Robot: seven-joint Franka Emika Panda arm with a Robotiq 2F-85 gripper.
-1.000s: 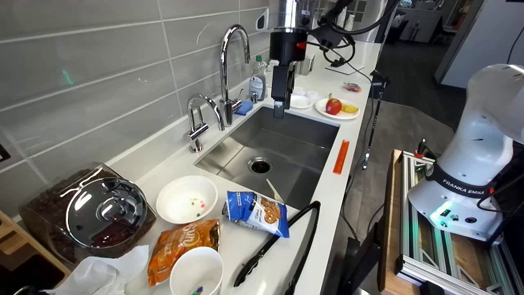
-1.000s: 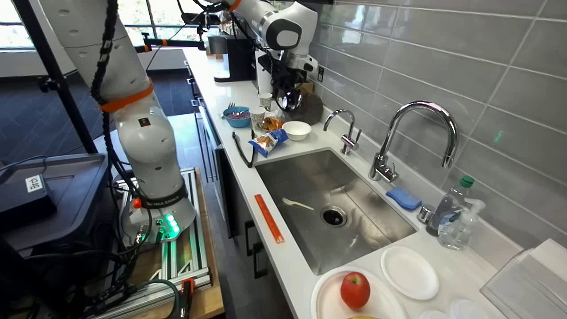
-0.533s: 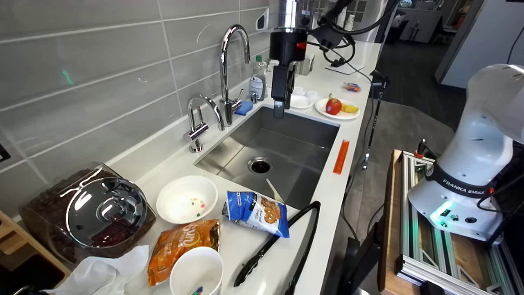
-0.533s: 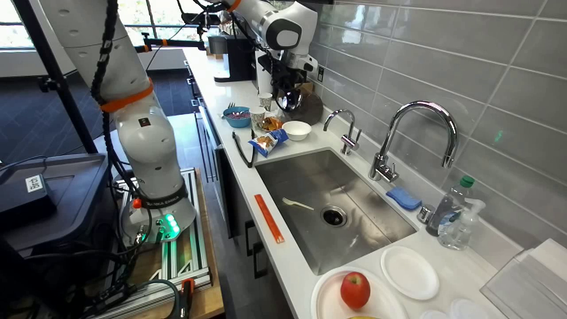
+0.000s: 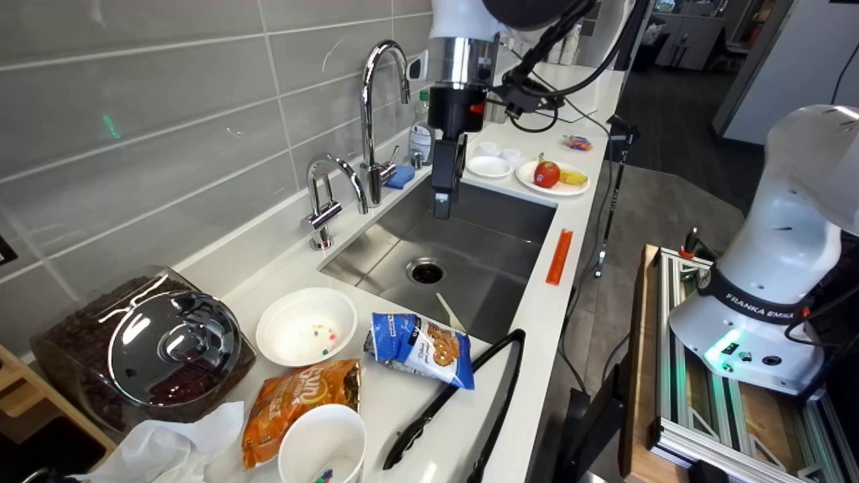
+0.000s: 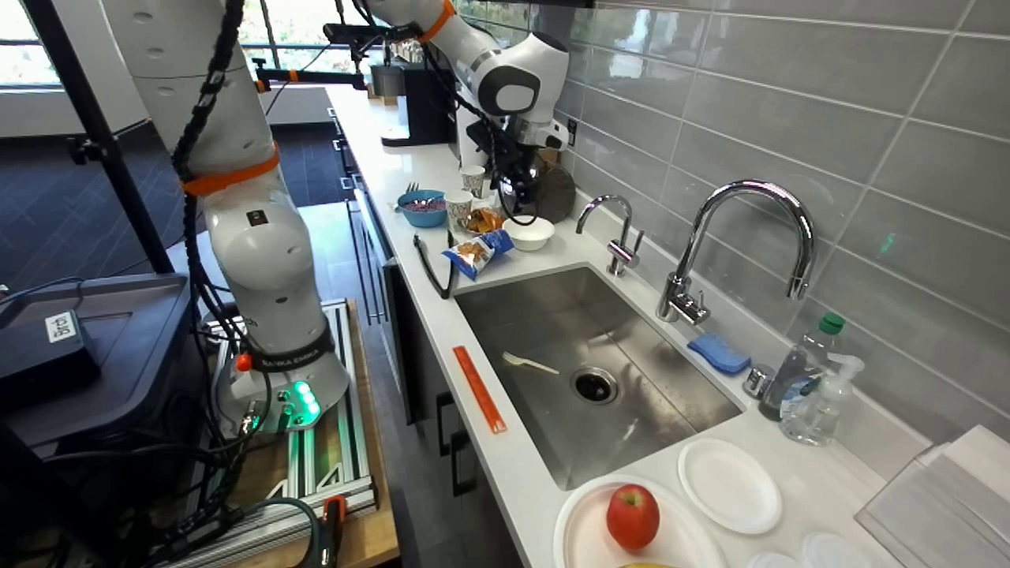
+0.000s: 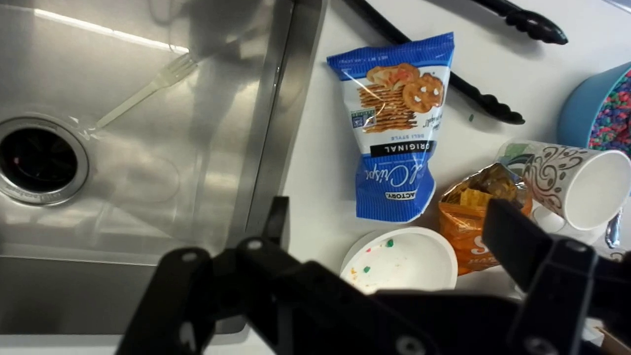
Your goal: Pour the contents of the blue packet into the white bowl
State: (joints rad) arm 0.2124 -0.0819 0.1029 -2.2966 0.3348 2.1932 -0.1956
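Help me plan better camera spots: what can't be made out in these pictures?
White bowl: its lower edge in the wrist view is hidden by the gripper.
Bits in the bowl: too small to identify, even in the wrist view.
Blue packet: its own printed wrapping hides the inside in all views.
Black tongs: cut off by the wrist view's top edge.
Banana: mostly cut off by the bottom edge in an exterior view.

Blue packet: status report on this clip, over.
Claw open, nothing held. Blue packet lying ungripped on the counter, beside the white bowl. Possible snag: black tongs partly under the packet.
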